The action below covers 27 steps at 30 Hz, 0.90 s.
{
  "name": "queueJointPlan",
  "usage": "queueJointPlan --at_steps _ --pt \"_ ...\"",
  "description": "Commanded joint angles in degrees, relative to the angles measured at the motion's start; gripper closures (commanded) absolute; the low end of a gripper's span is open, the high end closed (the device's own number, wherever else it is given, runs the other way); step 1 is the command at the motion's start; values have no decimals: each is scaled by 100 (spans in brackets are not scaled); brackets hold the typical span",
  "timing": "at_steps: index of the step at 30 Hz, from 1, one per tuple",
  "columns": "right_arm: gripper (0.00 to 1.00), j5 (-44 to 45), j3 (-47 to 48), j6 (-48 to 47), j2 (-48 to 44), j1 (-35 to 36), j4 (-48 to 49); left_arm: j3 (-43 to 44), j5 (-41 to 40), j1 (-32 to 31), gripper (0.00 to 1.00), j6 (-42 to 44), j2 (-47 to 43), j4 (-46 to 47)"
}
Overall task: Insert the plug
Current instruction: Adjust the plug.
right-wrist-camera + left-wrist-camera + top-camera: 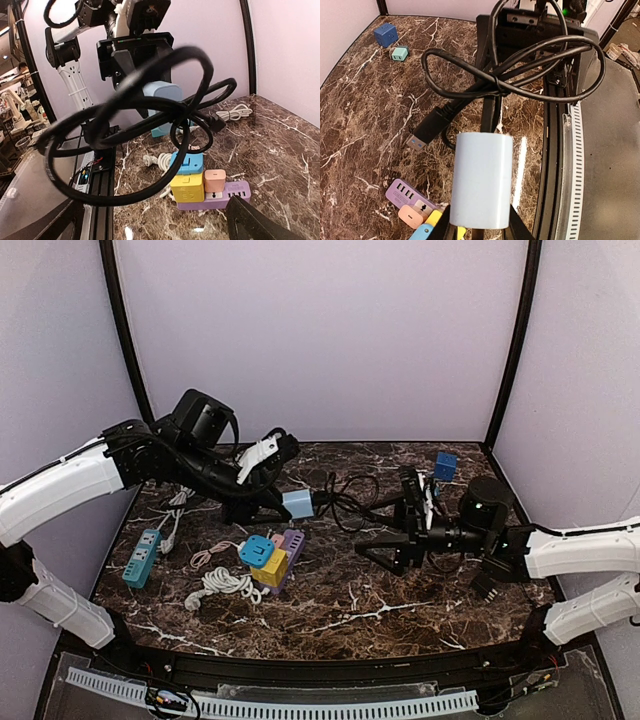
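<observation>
— How were your jaws set just then?

— Your left jaws were clenched on the near end of the pale blue charger (pixel 481 180), with its far face pointing away from them. Your right jaws were spread wide and grasped nothing. The black cable (pixel 520 75) hung in a tied coil between the two pairs, close in front of the right ones.

— And the plug itself?

— The USB plug (pixel 418 141) dangled loose just past the charger's far face, off to one side of the left jaws and above the tabletop (pixel 360 115). One run of cable dropped behind that far face. Whether that end was seated there, the views did not tell.

— So what did the step ask of you?

— By my reading, you needed the right jaws on that loose plug. Taking it by its stiff housing, not by the cable, would have kept it from swivelling. With the left jaws bracing the charger, you had to square the plug to the port before pushing, then drive straight along the charger's axis. The coil was the risk, because its loops sat across the right jaws' path and could have snagged them or dragged the plug off line.

— Anything lower down to mind?

— The purple power strip (pixel 402 192) lay on the tabletop beneath the left jaws. You only had to stay above it.
</observation>
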Motion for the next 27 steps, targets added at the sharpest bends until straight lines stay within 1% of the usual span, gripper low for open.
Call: queueJointPlan --at_steps 1,7,10,14,18,21,25,27 --pt "1 104 416 280 655 71 1283 255 234 -32 99 -289 -89 414" --pt "1 -297 1248 361 1422 256 1385 339 192 -121 99 6 31 433" --pt "1 -129 1533 249 1596 343 1091 343 164 -134 99 155 51 363" --pt "2 -58 1753 282 1802 346 1096 299 180 -193 99 543 39 224" --pt "7 -208 2079 263 2107 347 890 286 153 -219 99 929 38 125" --pt "18 -324 2170 294 2228 343 944 255 85 -227 99 1180 25 23" --pt "45 -451 2200 386 2302 353 1100 201 90 -228 99 1199 9 -36" --pt "55 -537 2182 381 2308 357 1125 195 109 -227 99 1177 6 -68"
